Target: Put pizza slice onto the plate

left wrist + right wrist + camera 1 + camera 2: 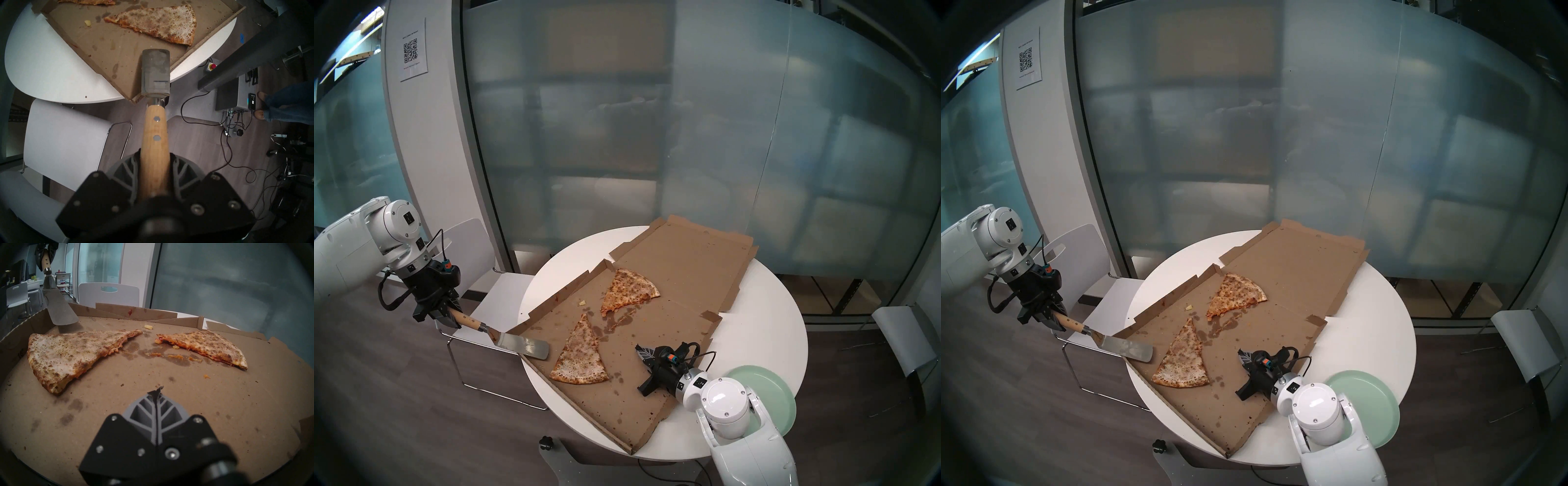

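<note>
Mint plate only in head views

spatula: dull grey metal blade, smooth pale wood handle
pizza box: matt brown cardboard, grease-stained
table: smooth white top
plate: smooth mint green, slight sheen

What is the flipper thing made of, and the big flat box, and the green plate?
The spatula: a dull grey blade that looks like metal, smeared, on a pale, riveted handle that looks like wood. The pizza box: brown cardboard, matte, with folded flaps and grease spots. The plate: smooth, mint green; plastic or glazed ceramic, hard to tell.
</note>
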